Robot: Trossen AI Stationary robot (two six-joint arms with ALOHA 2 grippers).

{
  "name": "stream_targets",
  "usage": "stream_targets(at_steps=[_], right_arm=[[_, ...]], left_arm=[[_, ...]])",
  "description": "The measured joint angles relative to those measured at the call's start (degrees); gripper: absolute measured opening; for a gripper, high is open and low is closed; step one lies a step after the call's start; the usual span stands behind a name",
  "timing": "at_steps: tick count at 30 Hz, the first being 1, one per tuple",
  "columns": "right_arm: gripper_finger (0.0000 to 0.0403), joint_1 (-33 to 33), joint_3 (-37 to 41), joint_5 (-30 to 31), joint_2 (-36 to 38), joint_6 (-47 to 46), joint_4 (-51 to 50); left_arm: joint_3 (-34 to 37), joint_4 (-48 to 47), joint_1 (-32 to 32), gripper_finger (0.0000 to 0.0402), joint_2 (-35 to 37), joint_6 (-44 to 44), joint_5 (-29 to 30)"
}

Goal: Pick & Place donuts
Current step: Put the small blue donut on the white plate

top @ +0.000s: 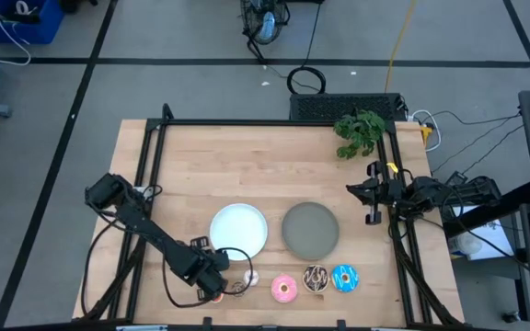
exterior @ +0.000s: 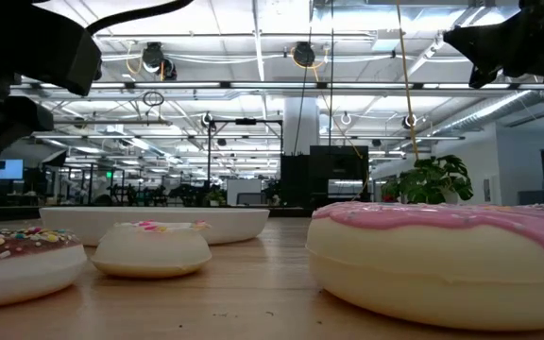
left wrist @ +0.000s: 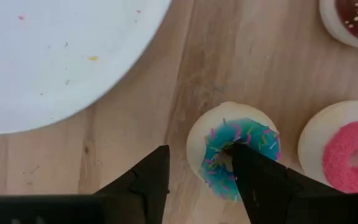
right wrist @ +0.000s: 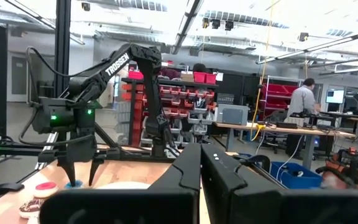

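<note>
Left gripper (left wrist: pixel 194 180) seen spread open astride tiny blue donut (left wrist: pixel 234 152), just beside white plate (left wrist: pixel 55 56). One finger judged over hole; recentring advised before closing. Right gripper (right wrist: pixel 201 180) parked, shut.

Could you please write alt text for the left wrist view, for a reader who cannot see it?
The left pincer, open, straddles one side of a tiny blue-iced donut on the wooden table, one finger over its hole. A white plate lies beside it, with a tiny pink-iced donut and part of a brown-iced donut nearby.
</note>
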State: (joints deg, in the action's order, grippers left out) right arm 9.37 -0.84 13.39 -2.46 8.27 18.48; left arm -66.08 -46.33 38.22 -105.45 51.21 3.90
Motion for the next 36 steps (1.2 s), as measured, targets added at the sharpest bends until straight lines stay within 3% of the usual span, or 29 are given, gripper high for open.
stream_targets(at_steps=[7, 12, 18, 28, 36], right_arm=[[0.0000, -0.02, 0.00, 0.00, 0.00, -0.04, -0.02], [0.0000, 0.00, 0.00, 0.00, 0.00, -0.07, -0.14], [0.0000, -0.01, 0.00, 0.00, 0.00, -0.71, -0.37], [0.0000, -0.01, -0.01, 0.00, 0.00, -1.42, -0.77], [0.0000, 0.00, 0.00, 0.00, 0.00, -1.44, -0.76]], left_arm=[[0.00, 0.29, 0.00, 0.0193, -0.08, -0.58, 0.00], [0.00, 1.90, 0.00, 0.0181, -0.10, -1.55, 0.12], [0.00, 1.91, 0.00, 0.0133, -0.13, -2.13, 0.19], [0.00, 2.06, -0.17, 0.0013, -0.13, -5.86, 0.50], [-0.12, 1.39, -0.35, 0.0009, 0.05, -11.17, 0.66]])
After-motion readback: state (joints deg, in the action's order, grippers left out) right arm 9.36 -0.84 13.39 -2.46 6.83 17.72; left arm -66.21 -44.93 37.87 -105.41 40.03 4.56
